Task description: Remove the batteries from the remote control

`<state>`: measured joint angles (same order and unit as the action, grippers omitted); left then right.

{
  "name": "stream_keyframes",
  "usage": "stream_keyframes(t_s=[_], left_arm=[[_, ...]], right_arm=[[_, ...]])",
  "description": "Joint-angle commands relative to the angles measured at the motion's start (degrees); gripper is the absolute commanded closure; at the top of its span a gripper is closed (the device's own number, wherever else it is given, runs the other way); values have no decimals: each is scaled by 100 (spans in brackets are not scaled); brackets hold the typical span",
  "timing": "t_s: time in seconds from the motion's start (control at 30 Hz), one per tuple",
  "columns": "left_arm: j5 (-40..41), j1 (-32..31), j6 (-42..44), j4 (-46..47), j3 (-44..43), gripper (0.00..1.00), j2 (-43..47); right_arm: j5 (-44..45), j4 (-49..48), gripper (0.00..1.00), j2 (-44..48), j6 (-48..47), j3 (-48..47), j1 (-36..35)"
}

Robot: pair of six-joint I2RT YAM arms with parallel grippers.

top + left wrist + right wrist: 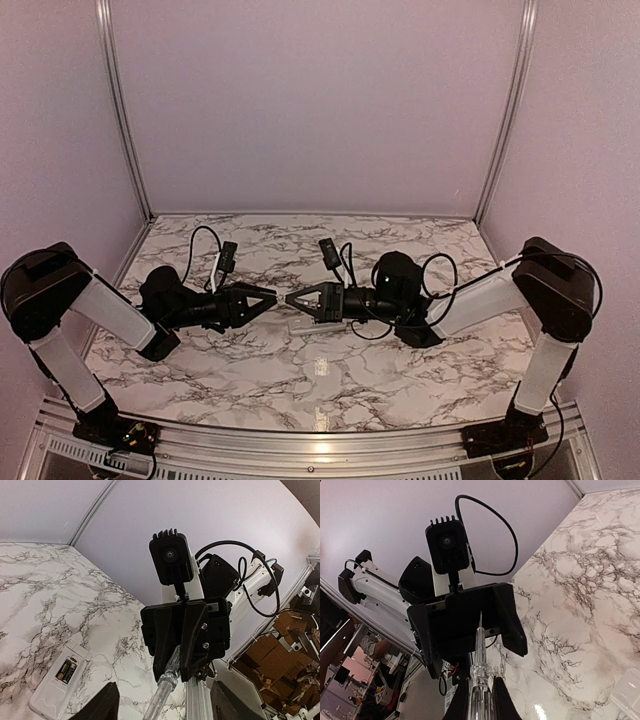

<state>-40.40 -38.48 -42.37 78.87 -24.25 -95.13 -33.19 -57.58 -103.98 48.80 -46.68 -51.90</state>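
The white remote control (50, 692) lies face down on the marble, its recess open with two dark batteries (66, 671) side by side in it. In the top view the remote (303, 323) shows just below the right gripper. My right gripper (294, 298) is shut on a thin clear-grey pen-like rod (481, 680) and holds it level above the table, its own fingers (481, 702) clamped on the shaft. The rod's tip points between the jaws of my left gripper (268, 297), which is open and empty (167, 704). The rod (162, 695) also shows in the left wrist view.
Both arms meet nose to nose at the table's middle. Aluminium posts (122, 110) and purple walls enclose the back and sides. A pale flat corner (627, 695) shows at the right wrist view's lower right.
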Motion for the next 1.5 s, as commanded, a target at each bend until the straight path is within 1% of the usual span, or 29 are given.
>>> stream_keyframes(t_s=[0.0,0.07,0.13,0.17,0.27,0.37,0.47,0.53,0.67,0.77,0.87,1.0,1.1,1.23,1.3,1.47], left_arm=[[128,7,382,807,-1,22,-28],[135,20,504,700,7,15,15],[163,40,649,577,52,5,103],[196,49,756,487,78,2,161],[371,53,1150,28,124,1,365],[668,60,1501,-185,253,1,599],[957,52,1932,-573,266,1,716],[1091,52,2170,-639,286,1,728],[1104,51,2576,-583,261,1,520],[874,51,2976,-885,65,1,316],[865,15,3530,-1800,-271,1,283],[1209,-121,4582,-3359,-803,1,281],[1411,-225,5102,-4519,-1391,2,-12],[2016,-433,5673,-6034,-2331,5,-530],[2237,-466,5799,-6394,-2643,5,-748],[2385,-480,6073,-7001,-3141,5,-1121]], right_arm=[[539,1469,100,741,-875,-25,-7],[732,1853,100,1007,-1110,84,19],[880,2230,100,1227,-1395,136,39],[950,2429,100,1324,-1512,141,44],[1119,3044,100,1618,-1814,158,57],[1362,3581,100,1995,-2120,205,61],[1633,4053,100,2409,-2362,277,87],[1750,4359,100,2677,-2510,298,108],[2100,4860,100,3086,-2755,377,152],[2277,5099,100,3330,-2828,492,241],[2385,5214,100,3525,-2852,585,328],[2483,5373,100,3674,-2880,652,387],[2513,5470,100,3734,-2926,667,416],[2560,5536,100,3815,-3003,715,456],[2579,5561,100,3838,-3030,740,489],[2589,5575,100,3958,-3065,866,596]])
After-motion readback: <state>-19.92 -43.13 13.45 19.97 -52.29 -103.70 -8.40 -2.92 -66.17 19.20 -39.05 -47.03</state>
